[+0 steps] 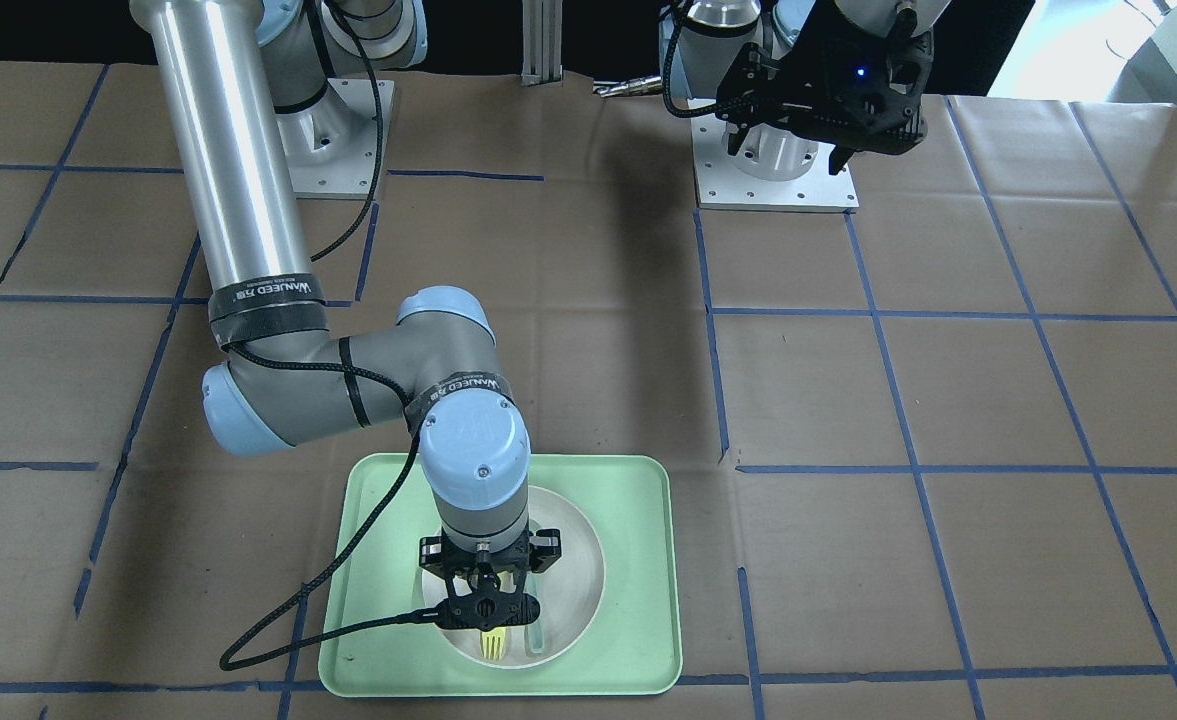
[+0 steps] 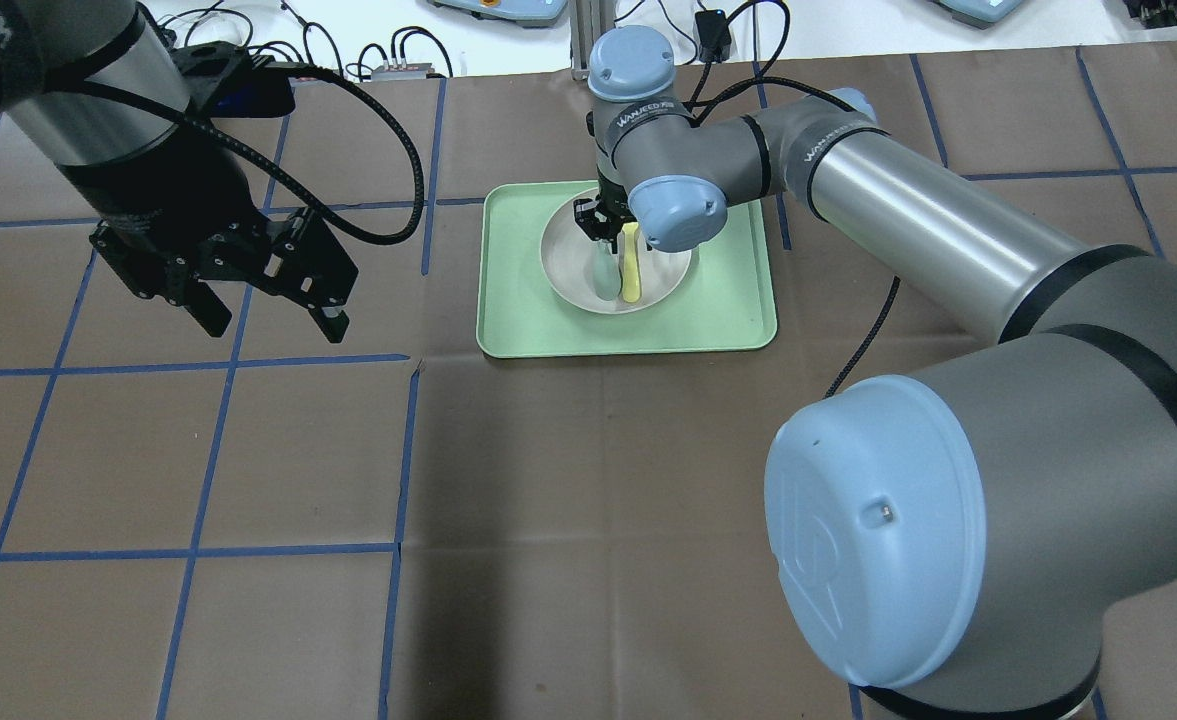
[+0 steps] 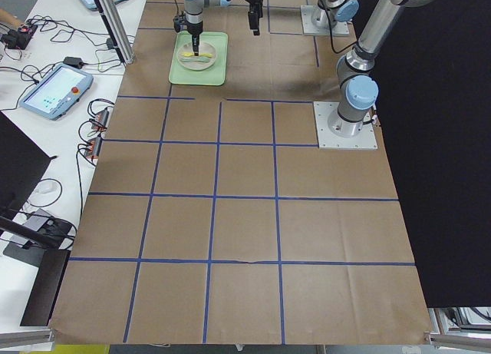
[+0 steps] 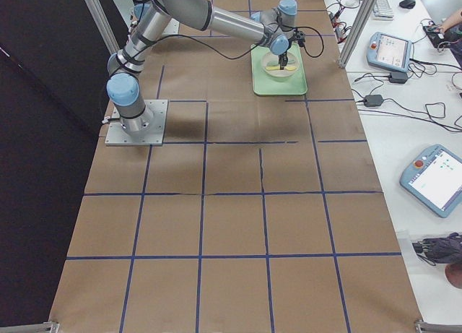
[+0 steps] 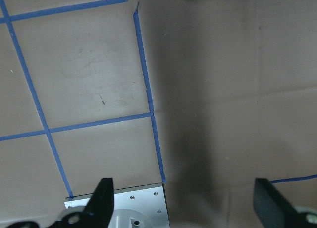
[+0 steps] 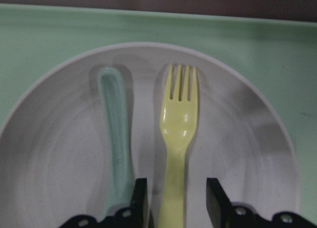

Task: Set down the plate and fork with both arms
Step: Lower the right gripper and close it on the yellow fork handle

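Observation:
The off-white plate (image 1: 573, 560) sits in the pale-green tray (image 1: 638, 600). The pale-yellow fork (image 6: 179, 119) lies flat in the plate, tines pointing away from the wrist, beside a grey-green spoon (image 6: 115, 124). My right gripper (image 6: 177, 201) is low over the plate. It is open, with one finger on each side of the fork's handle and a gap to both. In the overhead view the fork (image 2: 630, 270) shows under the right gripper (image 2: 600, 225). My left gripper (image 2: 273, 325) is open and empty above bare table, left of the tray.
The tray (image 2: 728, 300) lies at the far middle of the brown paper table, which is marked with blue tape lines. The left arm's metal base plate (image 5: 129, 213) shows below the left gripper. Operator pendants and cables lie beyond the table's far edge.

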Robot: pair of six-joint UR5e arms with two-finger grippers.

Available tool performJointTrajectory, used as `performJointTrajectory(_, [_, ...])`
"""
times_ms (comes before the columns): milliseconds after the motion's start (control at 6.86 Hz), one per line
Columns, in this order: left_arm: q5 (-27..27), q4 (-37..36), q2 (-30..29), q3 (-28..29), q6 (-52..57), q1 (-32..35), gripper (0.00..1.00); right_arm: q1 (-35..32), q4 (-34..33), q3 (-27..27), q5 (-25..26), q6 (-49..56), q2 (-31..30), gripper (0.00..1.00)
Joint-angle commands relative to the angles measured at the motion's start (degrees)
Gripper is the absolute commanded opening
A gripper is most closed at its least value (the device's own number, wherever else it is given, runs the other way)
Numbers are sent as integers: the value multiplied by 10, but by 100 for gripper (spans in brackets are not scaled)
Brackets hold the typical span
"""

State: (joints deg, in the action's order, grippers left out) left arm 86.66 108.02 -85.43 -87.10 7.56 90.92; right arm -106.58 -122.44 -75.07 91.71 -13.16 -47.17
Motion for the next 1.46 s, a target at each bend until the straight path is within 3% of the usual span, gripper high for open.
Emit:
performJointTrajectory(0, [-1, 0, -1, 0, 0, 0, 100, -2, 0, 3, 3, 0, 4, 51])
performJointTrajectory(728, [-3, 0, 0, 0, 0, 0, 100, -1, 0, 4, 3, 0, 16, 49])
performJointTrajectory(1020, [-3, 0, -1, 0, 0, 0, 100, -1, 0, 7, 3, 0, 15, 36])
performJointTrajectory(1311, [-4, 0, -1, 0, 0, 0, 100, -1, 1, 7, 1, 0, 12, 29])
